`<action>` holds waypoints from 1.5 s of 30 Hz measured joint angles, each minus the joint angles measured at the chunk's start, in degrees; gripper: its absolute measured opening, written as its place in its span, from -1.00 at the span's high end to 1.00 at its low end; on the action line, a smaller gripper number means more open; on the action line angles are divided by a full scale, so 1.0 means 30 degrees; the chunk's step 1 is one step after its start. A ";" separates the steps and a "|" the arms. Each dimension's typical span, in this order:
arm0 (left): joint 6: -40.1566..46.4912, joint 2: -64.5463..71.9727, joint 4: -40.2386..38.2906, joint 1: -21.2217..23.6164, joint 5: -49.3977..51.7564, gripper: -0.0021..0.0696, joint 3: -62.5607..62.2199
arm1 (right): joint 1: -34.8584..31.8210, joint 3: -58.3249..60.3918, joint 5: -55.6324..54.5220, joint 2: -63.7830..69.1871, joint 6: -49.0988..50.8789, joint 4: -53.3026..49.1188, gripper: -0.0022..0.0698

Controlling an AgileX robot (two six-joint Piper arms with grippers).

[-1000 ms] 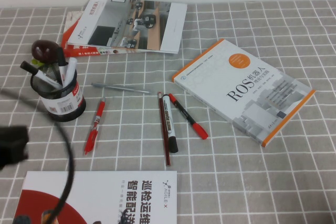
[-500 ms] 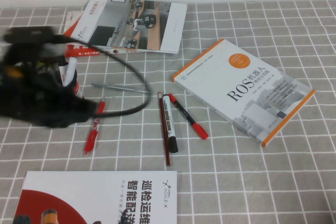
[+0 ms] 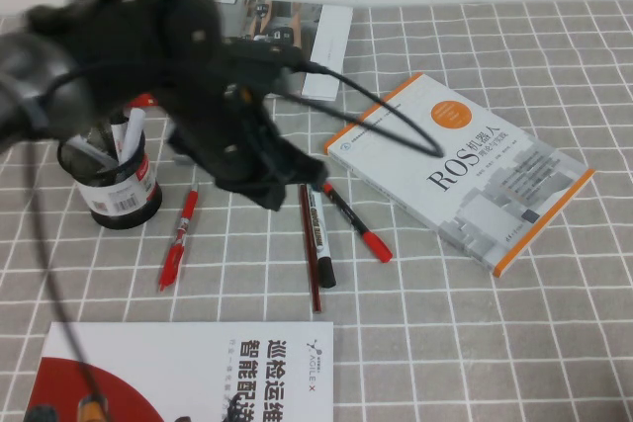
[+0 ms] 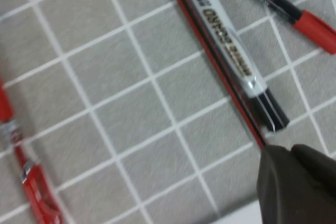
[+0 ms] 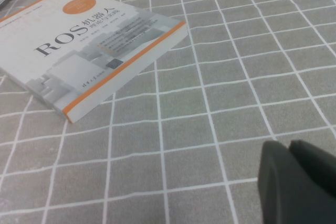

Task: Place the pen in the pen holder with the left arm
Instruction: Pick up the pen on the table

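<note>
The left gripper (image 3: 287,180) hangs low over the cloth, just above the top end of the pen (image 3: 310,249), which lies flat against a white marker (image 3: 318,229); whether its jaws are parted cannot be told. The holder (image 3: 111,180) stands to its left. The right gripper (image 5: 296,182), seemingly parked beside a book (image 5: 94,45), is equally unreadable.

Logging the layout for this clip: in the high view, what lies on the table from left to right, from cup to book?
Pen holder → bright red pen → left claw above thin dark red pen → white marker → red-capped black pen → ROS book. Right claw hangs over bare cloth.
</note>
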 joint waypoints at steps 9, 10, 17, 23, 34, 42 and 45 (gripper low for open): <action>-0.0453 0.3859 0.0044 -0.0476 0.1889 0.95 -0.3861 | 0.0000 0.0000 0.0000 0.0000 0.0000 0.0000 0.98; -0.0453 0.4130 0.0044 -0.0486 0.1967 0.95 -0.4109 | 0.0000 0.0000 0.0000 0.0000 0.0000 0.0000 0.98; 0.0639 0.5253 0.0044 -0.0518 0.2160 0.64 -0.4835 | 0.0000 0.0000 0.0000 0.0000 0.0000 0.0000 0.98; -0.0581 0.5895 0.0854 -0.0518 0.2278 0.01 -0.4835 | 0.0000 0.0000 0.0000 0.0000 0.0000 0.0000 0.98; -0.5226 0.6086 0.3499 -0.0518 0.1059 -0.09 -0.4835 | 0.0000 0.0000 0.0000 0.0000 0.0000 0.0000 0.98; -0.5392 0.7072 0.2603 -0.0518 0.1031 -0.09 -0.4866 | 0.0000 0.0000 0.0000 0.0000 0.0000 0.0000 0.98; -0.5392 0.7333 0.2439 -0.0518 0.1031 -0.09 -0.4866 | 0.0000 0.0000 0.0000 0.0000 0.0000 0.0000 0.98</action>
